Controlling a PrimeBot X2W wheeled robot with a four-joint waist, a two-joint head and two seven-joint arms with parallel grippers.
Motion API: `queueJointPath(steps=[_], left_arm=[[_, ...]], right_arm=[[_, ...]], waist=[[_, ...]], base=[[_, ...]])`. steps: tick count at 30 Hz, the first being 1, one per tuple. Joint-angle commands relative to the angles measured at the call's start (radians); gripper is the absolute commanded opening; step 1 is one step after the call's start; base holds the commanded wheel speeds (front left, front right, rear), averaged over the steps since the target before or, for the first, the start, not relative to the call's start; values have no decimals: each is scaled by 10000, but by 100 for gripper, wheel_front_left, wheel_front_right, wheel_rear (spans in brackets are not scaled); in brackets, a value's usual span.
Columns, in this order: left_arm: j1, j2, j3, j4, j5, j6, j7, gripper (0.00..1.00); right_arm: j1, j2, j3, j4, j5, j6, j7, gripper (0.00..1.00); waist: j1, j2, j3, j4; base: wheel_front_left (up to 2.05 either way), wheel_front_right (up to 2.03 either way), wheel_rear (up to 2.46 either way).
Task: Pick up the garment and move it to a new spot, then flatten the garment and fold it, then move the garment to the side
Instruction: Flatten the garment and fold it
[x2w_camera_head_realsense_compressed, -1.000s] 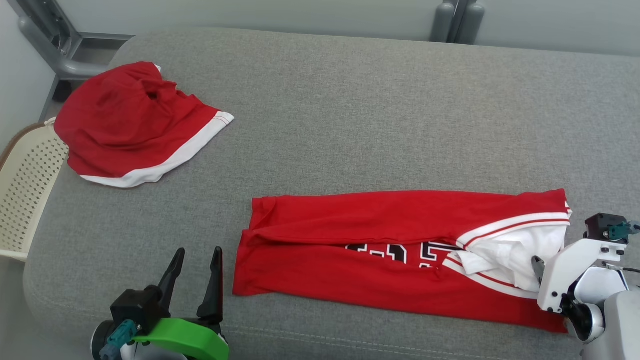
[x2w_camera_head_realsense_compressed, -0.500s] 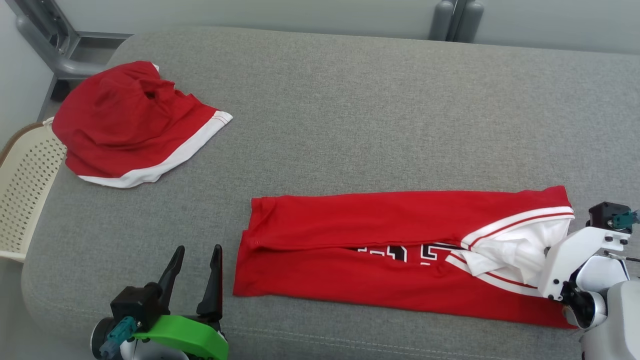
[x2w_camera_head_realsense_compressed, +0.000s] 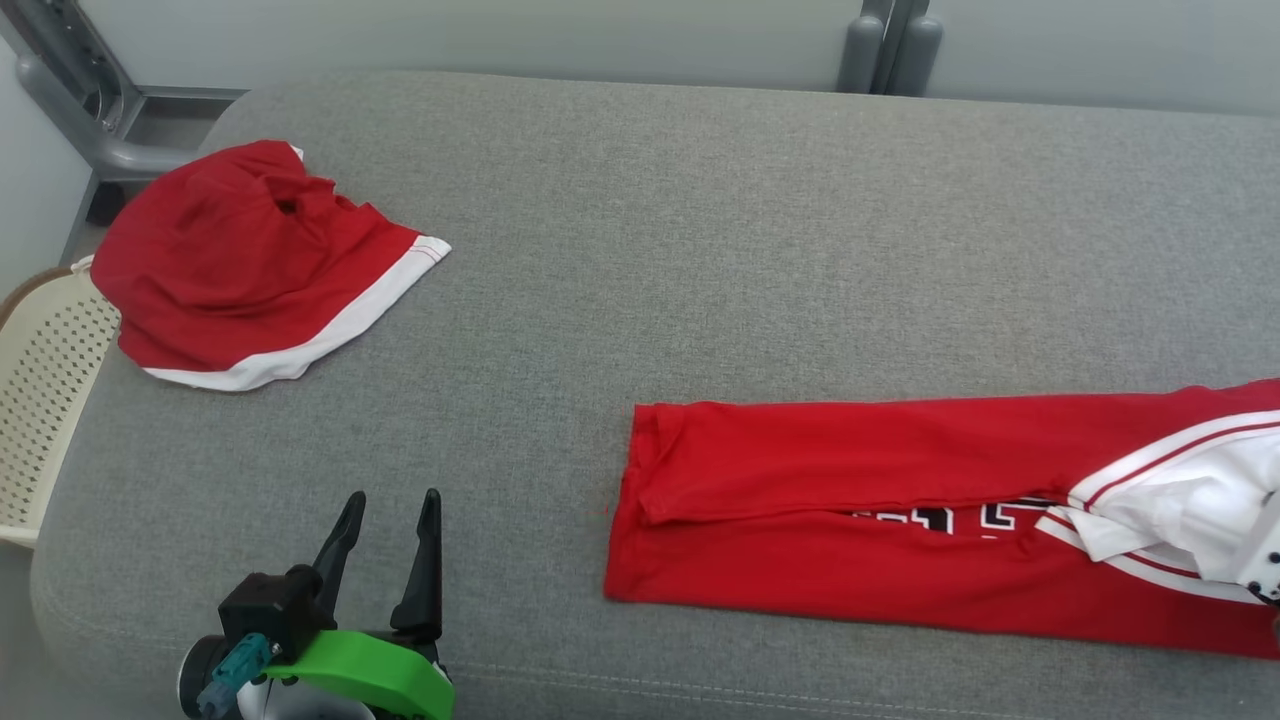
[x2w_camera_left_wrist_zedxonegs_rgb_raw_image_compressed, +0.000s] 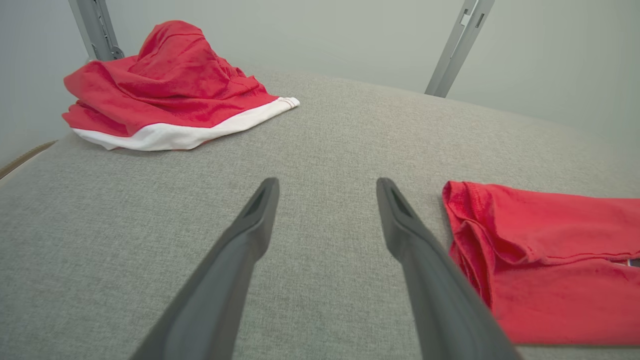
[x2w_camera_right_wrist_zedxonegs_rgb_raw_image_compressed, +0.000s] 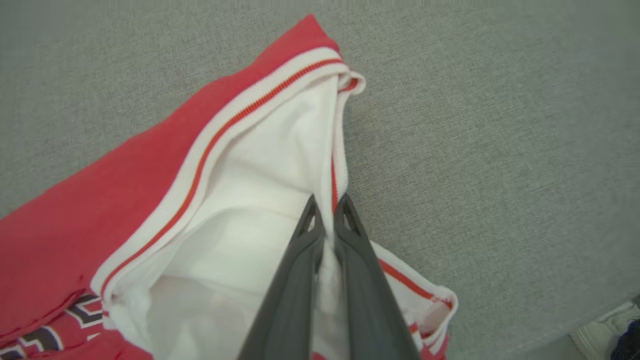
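We see red jersey (x2w_camera_head_realsense_compressed: 850, 520) folded into long strip, lying flat on grey cushion (x2w_camera_head_realsense_compressed: 700, 250), near front edge, right side. Our right gripper (x2w_camera_right_wrist_zedxonegs_rgb_raw_image_compressed: 327, 210) pinches white lining (x2w_camera_right_wrist_zedxonegs_rgb_raw_image_compressed: 260, 200) at jersey's white-trimmed end, fingers almost together with cloth between them. Our left gripper (x2w_camera_head_realsense_compressed: 393, 497) hovers over bare cushion left of jersey, fingers spread wide, nothing held. Second red garment (x2w_camera_head_realsense_compressed: 240, 260) sits bunched at far left corner, well apart from jersey. Cream perforated basket (x2w_camera_head_realsense_compressed: 40, 400) stands beside cushion's left edge.
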Motion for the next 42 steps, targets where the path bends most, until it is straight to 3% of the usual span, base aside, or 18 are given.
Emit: queueJointPath(steps=[1, 11, 27, 42], left_arm=[[-49, 37, 6, -29, -15, 17, -24, 100], [-63, -38, -75, 78, -54, 26, -28, 100], [277, -91, -115, 138, -100, 33, -42, 100], [207, -178, -364, 288, -127, -133, -29, 100]], right_arm=[[97, -52, -188, -222, -140, -18, 30, 0], [302, 23, -228, -1361, -483, -16, 648, 0], [1046, 81, 3753, -1472, 1018, -15, 1560, 0], [-410, 77, 6903, 619, 2054, -12, 1029, 0]], waist=[[0, 0, -19, -33], [0, 0, -198, -147], [0, 0, -846, -10], [0, 0, -857, 556]], base=[[0, 0, 0], [0, 0, 0], [0, 0, 0], [0, 0, 0]])
